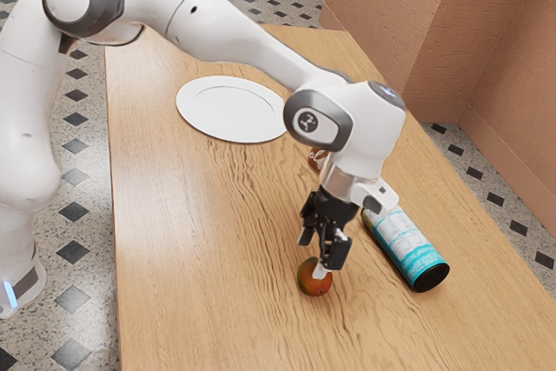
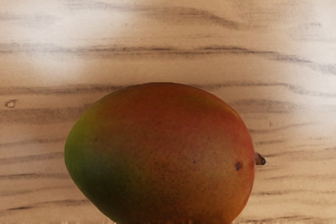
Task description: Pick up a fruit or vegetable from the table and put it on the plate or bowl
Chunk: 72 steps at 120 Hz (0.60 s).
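Observation:
A red-and-green mango (image 1: 312, 279) lies on the wooden table near its front edge. My black gripper (image 1: 324, 265) hangs straight down over it, open, with its fingertips at the mango's top and on either side of it. In the wrist view the mango (image 2: 163, 156) sits close under my hand, its stem end turned sideways. A white plate (image 1: 230, 108) lies flat at the back of the table, toward the exterior view's left, well away from the gripper.
A teal-and-white can with a black end (image 1: 406, 249) lies on its side just right of the gripper. A small reddish object (image 1: 313, 163) peeks out behind my wrist. Bare wood (image 1: 200, 241) stretches between the mango and the plate.

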Tool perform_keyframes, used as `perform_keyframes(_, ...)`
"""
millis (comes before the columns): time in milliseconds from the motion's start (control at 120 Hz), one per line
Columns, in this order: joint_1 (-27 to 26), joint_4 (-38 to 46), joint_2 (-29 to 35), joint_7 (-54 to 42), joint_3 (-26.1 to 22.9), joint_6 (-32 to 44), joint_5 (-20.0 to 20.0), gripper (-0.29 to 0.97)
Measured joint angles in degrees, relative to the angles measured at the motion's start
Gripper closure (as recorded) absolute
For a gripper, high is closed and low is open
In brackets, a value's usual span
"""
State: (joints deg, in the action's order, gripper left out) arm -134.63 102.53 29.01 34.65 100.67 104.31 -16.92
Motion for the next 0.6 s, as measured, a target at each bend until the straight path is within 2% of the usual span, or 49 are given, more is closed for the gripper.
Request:
perform_keyframes(150,-0.82,1.02,0.43,0.57,0.28,0.71,-0.17,0.02)
perform_keyframes(383,-0.83,1.79,1.66,1.23,1.06,4.22,-2.64,0.02)
perform_keyframes(600,-2.25,2.25,3.51,1.67,3.62,6.38,-3.49,0.04)
